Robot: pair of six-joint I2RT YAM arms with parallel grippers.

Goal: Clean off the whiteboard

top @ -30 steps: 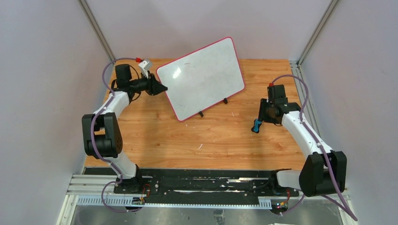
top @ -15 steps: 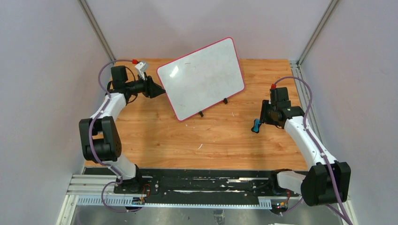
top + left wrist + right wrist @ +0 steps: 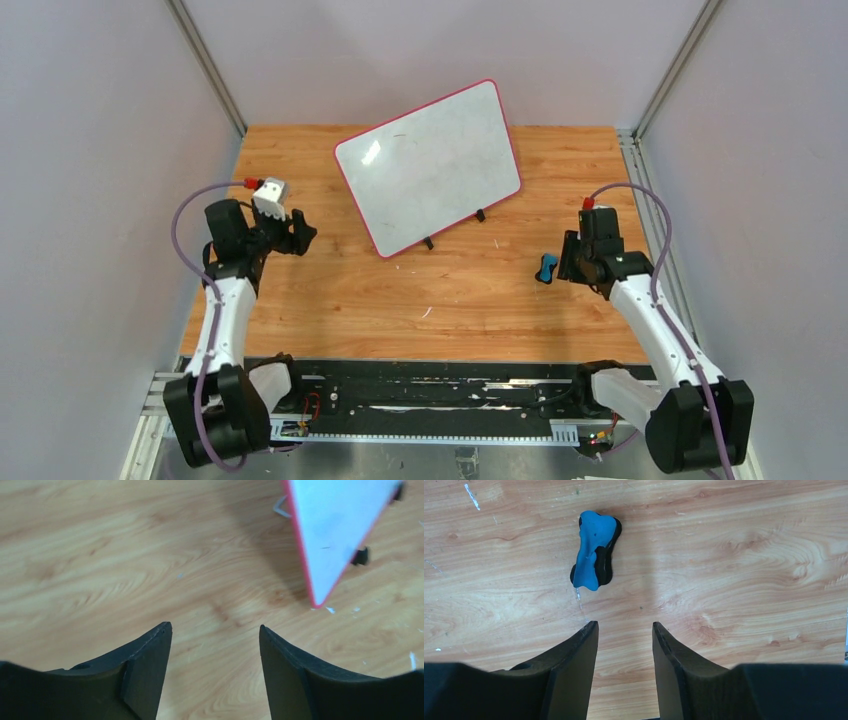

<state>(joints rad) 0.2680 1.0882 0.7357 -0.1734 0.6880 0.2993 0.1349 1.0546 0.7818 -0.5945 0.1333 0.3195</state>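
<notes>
The whiteboard (image 3: 430, 165) stands tilted on two black feet at the back middle of the table, with a thin red frame and a white face on which I see no writing. Its lower corner shows in the left wrist view (image 3: 340, 530). My left gripper (image 3: 305, 232) is open and empty, left of the board and apart from it (image 3: 215, 630). The blue-and-black eraser (image 3: 546, 268) lies on the table right of centre. My right gripper (image 3: 566, 262) is open and empty, just right of the eraser (image 3: 595, 550), with bare wood between its fingers (image 3: 624, 627).
The wooden table (image 3: 430, 300) bears small white flecks near the board's feet (image 3: 330, 610). Grey walls and metal posts close in the back and sides. A black rail runs along the near edge (image 3: 430, 385).
My left gripper has pulled back from the board's left edge toward the near left. My right gripper drew back right from the eraser, which still lies on the table.
</notes>
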